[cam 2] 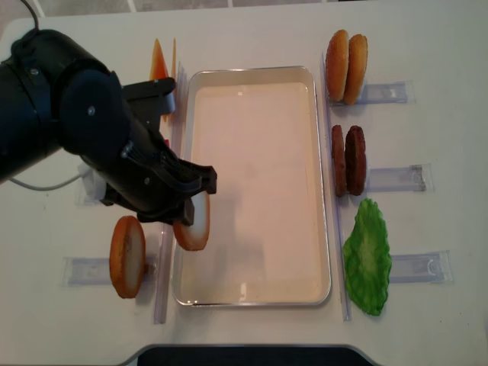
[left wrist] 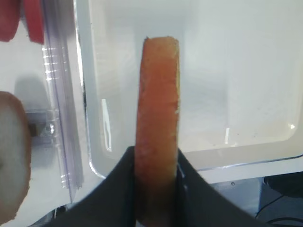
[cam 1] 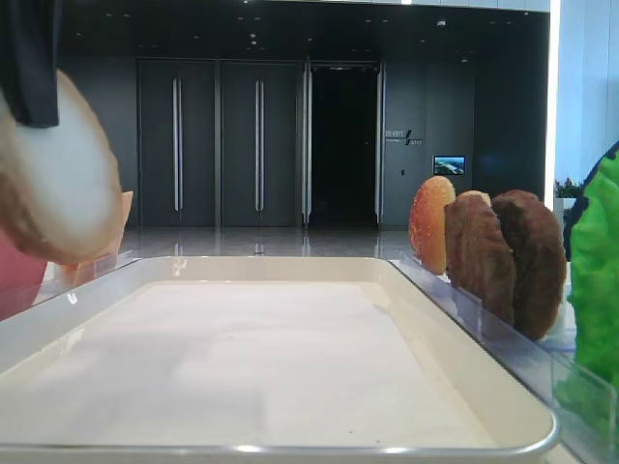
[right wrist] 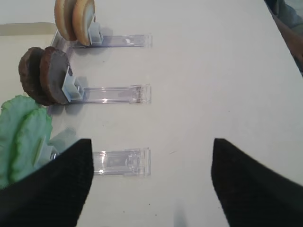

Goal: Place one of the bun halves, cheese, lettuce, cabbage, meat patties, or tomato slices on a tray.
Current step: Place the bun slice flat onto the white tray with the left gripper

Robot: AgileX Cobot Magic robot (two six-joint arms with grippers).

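Left wrist view: left gripper [left wrist: 156,179] clamping shut on a bun half [left wrist: 158,118], gripping it edge-on and upright, golden crust facing the lens. Hanging over the near-left corner of the tray [left wrist: 94,156], bun not yet touching the white lining. Beside the tray rim, clear plastic rack [left wrist: 59,118] standing, with another bun half [left wrist: 12,156] resting at its outer side and pinkish-red tomato slices [left wrist: 33,21] showing at the top edge.

Overhead: cheese [cam 2: 158,61] leaning at the far-left rack. Across the tray, two more bun halves [cam 2: 345,56], meat patties [cam 2: 348,160] and lettuce [cam 2: 367,255] standing in their own racks.

Right wrist view: right gripper [right wrist: 151,184] standing open, holding nothing, hovering over bare table [right wrist: 213,71] well apart from the tray.
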